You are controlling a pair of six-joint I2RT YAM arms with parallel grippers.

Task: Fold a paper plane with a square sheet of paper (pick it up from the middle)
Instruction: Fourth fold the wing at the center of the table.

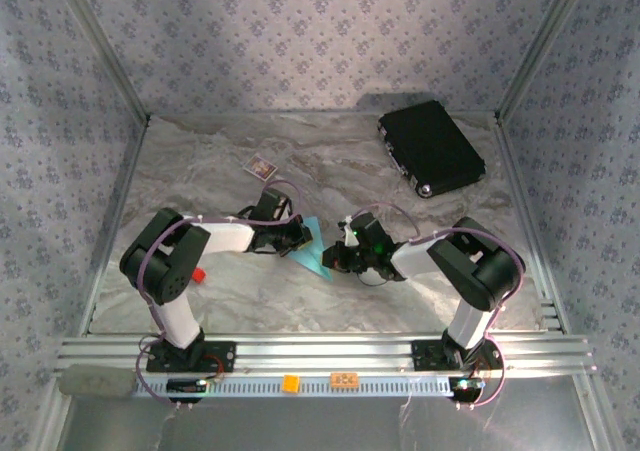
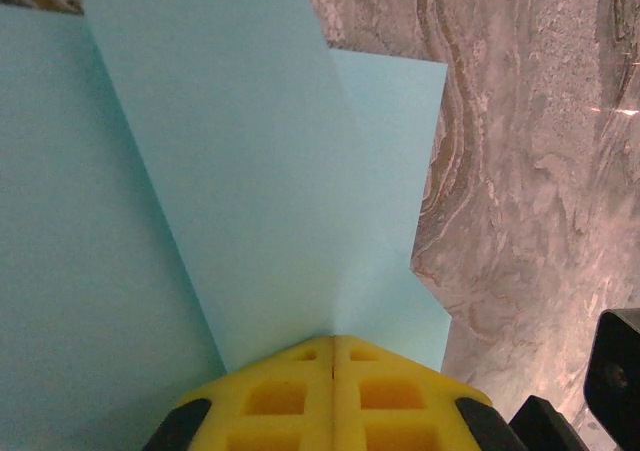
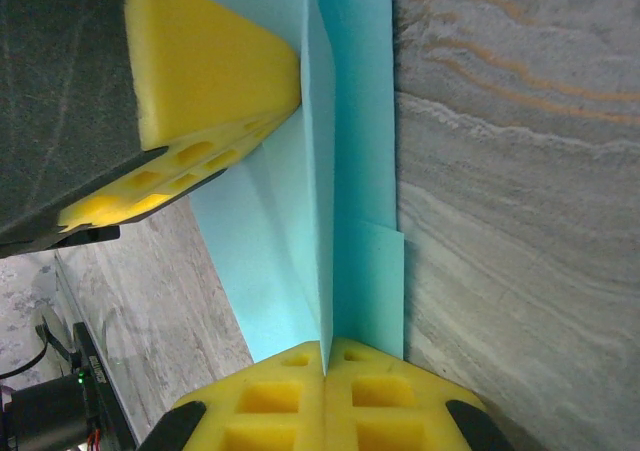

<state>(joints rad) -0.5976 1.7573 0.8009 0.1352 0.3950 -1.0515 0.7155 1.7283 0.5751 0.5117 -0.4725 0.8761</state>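
My left claw (image 2: pixel 332 343) and right claw (image 3: pixel 325 349) each pinch the light-blue paper (image 1: pixel 313 258), creased with flaps and already a dart shape; I judge few if any folds remain.

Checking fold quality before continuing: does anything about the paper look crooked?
Yes. The light-blue paper, pinched by the left gripper and the right gripper, shows layers with stepped, unmatched edges, so the folds look uneven.
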